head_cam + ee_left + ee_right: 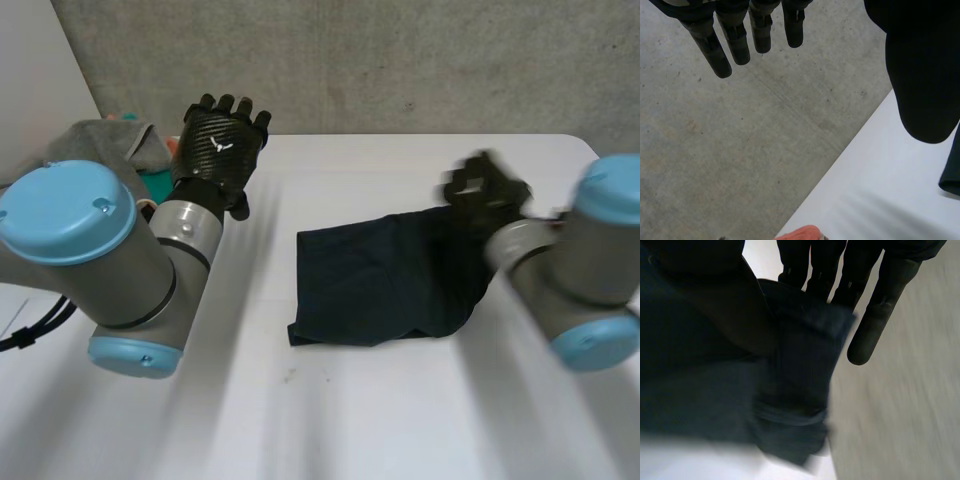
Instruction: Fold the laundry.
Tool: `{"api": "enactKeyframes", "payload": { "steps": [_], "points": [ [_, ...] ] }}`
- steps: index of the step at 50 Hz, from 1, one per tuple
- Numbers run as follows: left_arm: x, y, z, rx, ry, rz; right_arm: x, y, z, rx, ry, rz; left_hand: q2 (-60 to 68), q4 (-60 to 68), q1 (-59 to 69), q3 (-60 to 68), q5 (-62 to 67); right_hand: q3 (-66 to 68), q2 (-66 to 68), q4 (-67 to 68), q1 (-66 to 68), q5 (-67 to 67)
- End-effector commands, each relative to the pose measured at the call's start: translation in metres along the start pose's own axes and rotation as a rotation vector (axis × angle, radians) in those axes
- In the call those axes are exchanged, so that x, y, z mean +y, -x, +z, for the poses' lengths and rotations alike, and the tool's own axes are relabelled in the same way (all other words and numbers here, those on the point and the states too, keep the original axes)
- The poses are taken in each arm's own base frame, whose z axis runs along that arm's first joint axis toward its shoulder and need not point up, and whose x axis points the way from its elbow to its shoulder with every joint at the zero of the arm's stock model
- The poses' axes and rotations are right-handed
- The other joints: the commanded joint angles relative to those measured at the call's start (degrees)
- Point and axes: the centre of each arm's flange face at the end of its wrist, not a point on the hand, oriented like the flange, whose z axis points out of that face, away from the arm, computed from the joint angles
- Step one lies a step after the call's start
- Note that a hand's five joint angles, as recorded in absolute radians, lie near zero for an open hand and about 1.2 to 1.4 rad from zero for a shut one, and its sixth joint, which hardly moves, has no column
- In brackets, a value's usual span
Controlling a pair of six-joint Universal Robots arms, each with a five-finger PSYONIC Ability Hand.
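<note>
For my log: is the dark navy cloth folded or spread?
Mostly spread: dark navy cloth lies flat, one edge pinched by right hand.

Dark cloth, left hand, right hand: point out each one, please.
dark cloth (385, 285): head view, middle of the cloth.
left hand (220, 145): head view, back of the hand.
right hand (487, 190): head view, back of the hand.

garment (385, 280): dark matt cloth; table (400, 420): smooth white; wall (400, 60): rough concrete; left hand (218, 145): glossy weave
</note>
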Motion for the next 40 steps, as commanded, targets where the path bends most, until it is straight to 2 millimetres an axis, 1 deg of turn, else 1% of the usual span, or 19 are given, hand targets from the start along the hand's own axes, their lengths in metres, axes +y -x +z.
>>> {"api": "enactKeyframes", "payload": {
  "steps": [1,4,5,8,9,12,13,15,16,19,20,23,24,25,27,30,32,35,40],
  "points": [
    [0.004,0.001,-0.013,0.015,0.042,-0.039,-0.075,0.126,-0.044,-0.362,-0.416,-0.073,-1.7,-1.6,-0.6,-2.1,-2.7,12.1,12.9,11.4,16.7,16.6],
    [0.006,0.000,-0.017,0.019,0.062,-0.067,-0.076,0.142,-0.052,-0.410,-0.439,-0.121,-1.7,-1.6,-0.6,-2.1,-2.7,12.1,12.9,11.4,16.7,16.6],
    [0.006,0.001,-0.017,0.015,0.066,-0.074,-0.075,0.143,-0.053,-0.412,-0.436,-0.139,-1.7,-1.6,-0.6,-2.1,-2.7,-11.5,-10.7,-12.2,-6.9,-7.0],
    [0.004,0.004,-0.016,-0.003,0.073,-0.098,-0.079,0.138,-0.054,-0.412,-0.439,-0.131,-1.7,-1.6,-0.6,-2.1,-2.7,-44.5,-43.6,-45.2,-39.8,-39.9],
    [0.003,0.005,-0.016,-0.011,0.072,-0.104,-0.082,0.130,-0.053,-0.395,-0.437,-0.100,-1.7,-1.6,-0.6,-2.1,-2.7,-57.9,-57.1,-58.6,-53.3,-53.4],
    [-0.003,0.011,-0.010,-0.045,0.052,-0.128,-0.087,0.103,-0.048,-0.357,-0.418,0.020,-1.7,-1.6,-0.6,-2.1,-2.7,-57.9,-57.1,-58.6,-53.3,-53.4],
    [-0.008,0.015,-0.006,-0.061,0.035,-0.137,-0.086,0.077,-0.043,-0.320,-0.395,0.157,-1.7,-1.6,-0.6,-2.1,-2.7,-57.9,-57.1,-58.6,-53.3,-53.4],
    [-0.016,0.017,-0.003,-0.069,0.011,-0.148,-0.084,0.055,-0.040,-0.296,-0.368,0.320,-1.7,-1.6,-0.6,-2.1,-2.7,-57.9,-57.1,-58.6,-53.3,-53.4],
    [-0.019,0.018,-0.001,-0.070,0.001,-0.154,-0.082,0.036,-0.038,-0.275,-0.348,0.476,-1.7,-1.6,-0.6,-2.1,-2.7,-57.9,-57.1,-58.6,-53.3,-53.4],
    [-0.028,0.017,0.006,-0.069,-0.030,-0.179,-0.080,0.015,-0.036,-0.263,-0.320,0.685,-1.4,-1.4,-0.4,-1.9,-2.4,-57.9,-57.1,-58.6,-53.3,-53.4],
    [-0.030,0.016,0.007,-0.065,-0.035,-0.186,-0.073,0.002,-0.035,-0.253,-0.281,0.789,-1.4,-1.4,-0.4,-1.9,-2.4,-57.9,-57.1,-58.6,-53.3,-53.4],
    [-0.032,-0.009,0.007,0.005,-0.023,-0.216,-0.056,-0.017,-0.029,-0.221,-0.211,0.874,-1.4,-1.4,-0.4,-1.9,-2.4,-57.9,-57.1,-58.6,-53.3,-53.4],
    [-0.033,-0.018,0.006,0.031,-0.014,-0.222,-0.045,-0.025,-0.026,-0.212,-0.165,0.886,-1.4,-1.4,-0.4,-1.9,-2.4,-57.9,-57.1,-58.6,-53.3,-53.4],
    [-0.033,-0.035,0.004,0.080,0.006,-0.231,-0.040,-0.028,-0.024,-0.213,-0.140,0.891,-1.4,-1.4,-0.4,-1.9,-2.4,-57.9,-57.1,-58.6,-53.3,-53.4],
    [-0.032,-0.052,0.001,0.127,0.034,-0.239,-0.030,-0.028,-0.019,-0.225,-0.088,0.896,-1.4,-1.4,-0.4,-1.9,-2.4,-57.9,-57.1,-58.6,-53.3,-53.4],
    [-0.018,-0.077,-0.002,0.196,0.119,-0.263,-0.017,-0.014,-0.004,-0.285,0.002,0.877,-1.3,-1.2,-0.3,-1.7,-2.3,-57.9,-57.1,-58.6,-53.3,-53.4],
    [-0.002,-0.087,-0.001,0.216,0.195,-0.289,-0.009,-0.004,0.006,-0.322,0.053,0.843,-1.3,-1.2,-0.3,-1.7,-2.3,-57.9,-57.1,-58.6,-53.3,-53.4],
    [0.013,-0.095,-0.002,0.232,0.264,-0.306,0.005,0.011,0.017,-0.367,0.109,0.804,-1.3,-1.2,-0.3,-1.7,-2.3,-57.9,-57.1,-58.6,-53.3,-53.4],
    [0.048,-0.112,-0.008,0.272,0.399,-0.276,0.024,0.035,0.028,-0.406,0.165,0.777,-0.6,-0.5,0.4,-1.1,-1.6,-57.9,-57.1,-58.6,-53.3,-53.4]
  ]
}}
